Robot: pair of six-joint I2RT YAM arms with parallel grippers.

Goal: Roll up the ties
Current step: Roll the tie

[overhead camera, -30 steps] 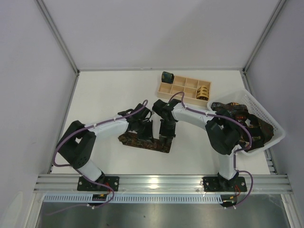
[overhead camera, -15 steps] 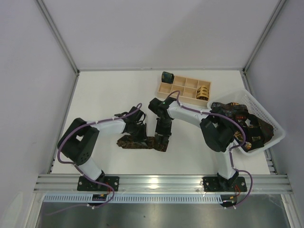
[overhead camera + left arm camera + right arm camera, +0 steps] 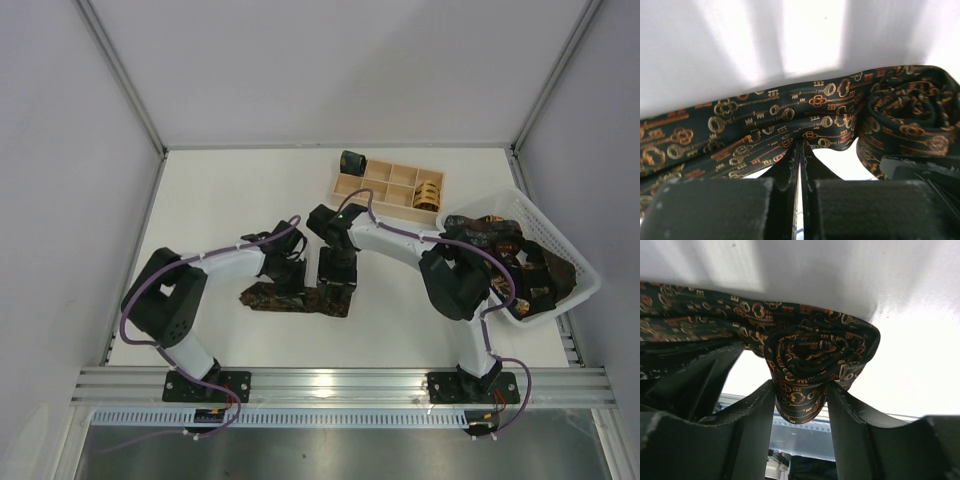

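dark key-patterned fabric tie point(image 3: 290, 298) in front of pale wooden tray point(image 3: 388, 186): tail point(image 3: 740, 135) shorter — right gripper point(image 3: 800, 390) pinching coil point(image 3: 820, 352), left gripper point(image 3: 800, 145) nipping tail; roll progressing.

The left gripper point(image 3: 291, 280) and the right gripper point(image 3: 337, 282) stood just beside each other over the tie point(image 3: 262, 297) in the middle of the table point(image 3: 220, 200), with almost no gap between them. At the back, the wooden tray and, at the far right, the white basket point(image 3: 585, 270) blocked the way. The far-left part of the table and the strip in front of the tie were open.
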